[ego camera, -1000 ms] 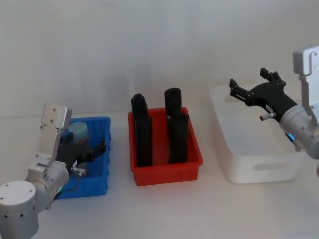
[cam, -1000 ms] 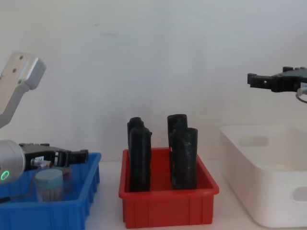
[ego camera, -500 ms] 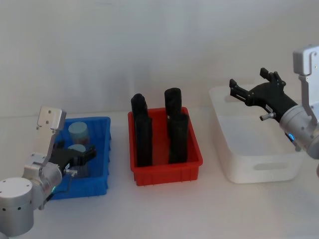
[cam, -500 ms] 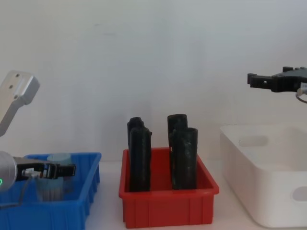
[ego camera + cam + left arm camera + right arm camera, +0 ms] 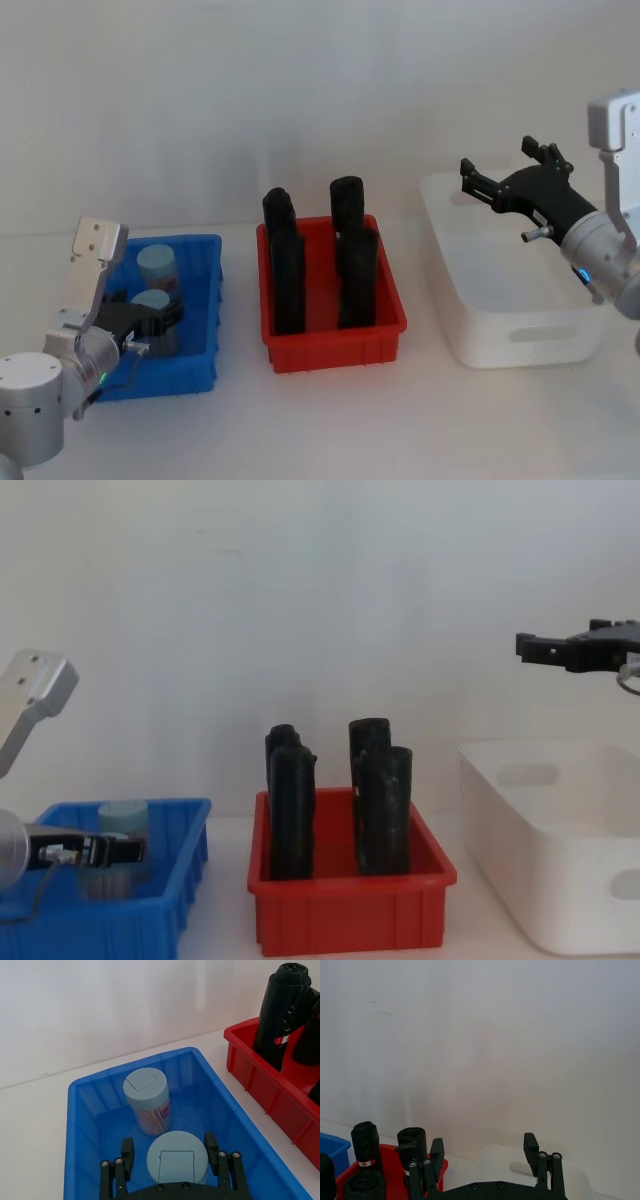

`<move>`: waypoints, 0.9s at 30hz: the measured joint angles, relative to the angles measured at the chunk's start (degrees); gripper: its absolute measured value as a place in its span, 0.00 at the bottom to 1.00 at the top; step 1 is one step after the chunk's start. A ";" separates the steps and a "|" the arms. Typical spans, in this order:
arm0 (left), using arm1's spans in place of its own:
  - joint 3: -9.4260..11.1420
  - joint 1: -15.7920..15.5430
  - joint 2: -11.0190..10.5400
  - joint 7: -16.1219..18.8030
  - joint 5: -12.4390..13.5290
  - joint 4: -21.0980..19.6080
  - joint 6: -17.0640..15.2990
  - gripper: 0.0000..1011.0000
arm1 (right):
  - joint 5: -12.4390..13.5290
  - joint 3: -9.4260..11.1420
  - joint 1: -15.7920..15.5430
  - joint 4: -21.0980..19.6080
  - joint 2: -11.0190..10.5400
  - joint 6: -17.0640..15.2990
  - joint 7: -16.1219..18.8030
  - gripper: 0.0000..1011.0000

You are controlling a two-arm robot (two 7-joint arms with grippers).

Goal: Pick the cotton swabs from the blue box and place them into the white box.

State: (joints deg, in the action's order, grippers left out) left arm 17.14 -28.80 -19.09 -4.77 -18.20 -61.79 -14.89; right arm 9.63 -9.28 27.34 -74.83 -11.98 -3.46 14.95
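Note:
Two cotton swabs tubs with pale blue caps stand in the blue box point(image 5: 205, 300): a far tub point(image 5: 146, 1097) and a near tub point(image 5: 177, 1160). My left gripper point(image 5: 169, 1150) is down inside the blue box point(image 5: 80, 1125), open, with one finger on each side of the near tub point(image 5: 152, 301). In the chest view the left gripper point(image 5: 105, 850) sits in front of a tub point(image 5: 124, 818). My right gripper point(image 5: 500, 185) hangs open and holds nothing above the white box point(image 5: 520, 335).
A red bin point(image 5: 335, 345) holding several tall black cylinders point(image 5: 288, 280) stands between the blue box and the white box. Bare white table lies in front of all three bins.
My left gripper has dropped lower into the blue box and now straddles the near tub. The right arm has not moved.

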 joint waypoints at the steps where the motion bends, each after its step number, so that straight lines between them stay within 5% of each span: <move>1: -0.02 -0.10 0.04 -0.13 0.01 0.22 0.09 0.88 | 0.00 0.00 0.00 0.00 0.00 0.00 0.00 0.99; 10: -0.39 -0.85 0.30 -1.53 -0.19 1.65 1.30 0.66 | 0.00 0.00 0.00 0.00 0.00 0.00 0.00 0.99; 17: -0.71 -0.58 0.08 -1.90 -0.53 0.29 1.29 0.66 | 0.00 0.00 0.00 0.00 0.00 0.00 0.00 0.99; 27: -1.52 1.23 -1.50 -3.18 -0.01 -7.61 -1.65 0.66 | 0.00 0.00 0.00 0.00 0.00 0.00 0.00 0.99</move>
State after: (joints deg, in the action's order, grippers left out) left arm 15.62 -27.57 -20.59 -7.95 -18.21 -69.41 -16.54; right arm 9.63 -9.28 27.34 -74.83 -11.98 -3.46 14.94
